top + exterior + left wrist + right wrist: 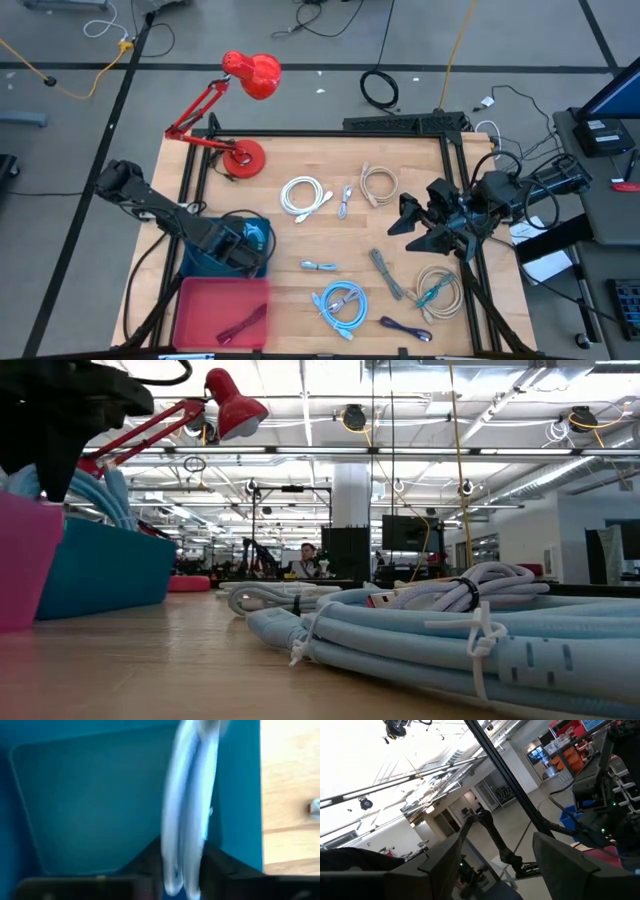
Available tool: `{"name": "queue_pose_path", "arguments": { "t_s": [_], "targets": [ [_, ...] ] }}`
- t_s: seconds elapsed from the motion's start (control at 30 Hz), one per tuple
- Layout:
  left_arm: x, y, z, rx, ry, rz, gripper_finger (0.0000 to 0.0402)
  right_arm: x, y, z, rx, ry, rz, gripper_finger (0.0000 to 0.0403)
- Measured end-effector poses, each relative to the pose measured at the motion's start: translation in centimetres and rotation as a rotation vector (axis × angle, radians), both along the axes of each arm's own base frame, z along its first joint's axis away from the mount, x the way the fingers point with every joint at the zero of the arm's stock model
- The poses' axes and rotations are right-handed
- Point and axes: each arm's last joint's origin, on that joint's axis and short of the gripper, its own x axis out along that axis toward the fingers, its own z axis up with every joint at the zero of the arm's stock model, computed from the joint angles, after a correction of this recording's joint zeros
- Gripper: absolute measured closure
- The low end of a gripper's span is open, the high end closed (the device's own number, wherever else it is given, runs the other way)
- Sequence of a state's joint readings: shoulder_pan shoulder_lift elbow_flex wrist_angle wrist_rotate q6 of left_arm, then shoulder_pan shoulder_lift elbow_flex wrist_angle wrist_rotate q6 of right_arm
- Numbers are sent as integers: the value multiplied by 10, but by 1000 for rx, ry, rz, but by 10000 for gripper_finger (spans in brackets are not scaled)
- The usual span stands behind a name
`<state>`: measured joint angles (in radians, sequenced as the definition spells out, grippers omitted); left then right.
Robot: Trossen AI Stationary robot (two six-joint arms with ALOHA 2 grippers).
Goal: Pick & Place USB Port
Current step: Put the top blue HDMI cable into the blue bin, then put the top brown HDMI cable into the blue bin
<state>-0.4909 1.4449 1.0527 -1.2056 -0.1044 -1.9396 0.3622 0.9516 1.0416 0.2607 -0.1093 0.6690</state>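
Both arms are matte black, built of chunky rounded segments joined by blocky housings. The left arm [150, 205] shows a thick cylindrical link running into a boxy wrist. The right arm [500, 195] carries looping black cables around its joints, and its gripper [495, 865] has two flat, dark, wedge-shaped fingers.

2 bins [205, 262], 1 lamp [240, 100], 12 cables [340, 303].

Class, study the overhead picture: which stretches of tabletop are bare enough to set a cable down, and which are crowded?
Bare wood lies between the red lamp base and the white cable coil, and between the teal bin and the blue cable coil. The right half is crowded: the beige coil, grey cable and the right gripper.
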Motion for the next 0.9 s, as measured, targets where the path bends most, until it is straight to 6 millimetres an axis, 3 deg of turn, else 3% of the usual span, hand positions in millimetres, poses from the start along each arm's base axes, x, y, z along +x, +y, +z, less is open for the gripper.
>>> {"name": "queue_pose_path", "arguments": {
  "t_s": [0.27, 0.53, 0.7, 0.9],
  "targets": [
    [-3, 2, 0, -12, 46, -4, 175, 0, 0, 0, 0, -2, 0, 165],
    [-12, 3, 11, -52, 181, -58, 155, 0, 0, 0, -1, -3, -1, 165],
    [-12, 9, 48, 86, 72, -94, 154, 0, 0, 0, 0, -2, -1, 165],
    [6, 21, 122, 417, -510, -50, 154, 0, 0, 0, -1, -1, -6, 165]
  ]
}}
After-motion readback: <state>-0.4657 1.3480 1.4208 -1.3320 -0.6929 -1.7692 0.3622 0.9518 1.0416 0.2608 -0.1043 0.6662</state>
